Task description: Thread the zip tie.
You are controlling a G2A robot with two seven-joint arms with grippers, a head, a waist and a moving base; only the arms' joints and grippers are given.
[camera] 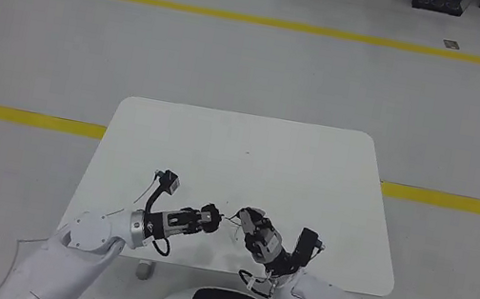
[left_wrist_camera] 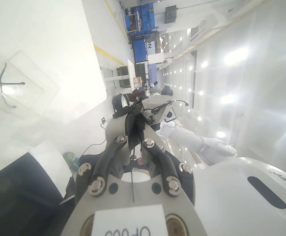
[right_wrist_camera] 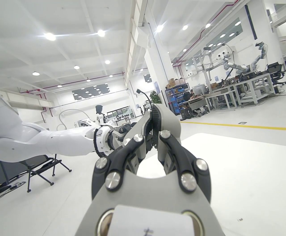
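Left claw [camera: 211,216] and right claw [camera: 247,217] face tip to tip above the table's [camera: 315,163] near edge, lifted off it.

Right claw: fingers pinched tight on the zip tie [right_wrist_camera: 145,96]. Its head [right_wrist_camera: 138,91] curls out free past the tips.

Left claw: also closed, with a thin black strap running back between its fingers. That's likely the same tie's tail, but you can't confirm the join.

Clear tray [left_wrist_camera: 44,89] with spare ties [left_wrist_camera: 13,83] lies on the table, well apart from the claws.

Handling, as a guess: the tie is near weightless, springy, slick nylon. It'll bow and twist if you hold it far from the end. Grip the tail close to its tip so it points true. Pin the strap just behind the head to steady the slot.
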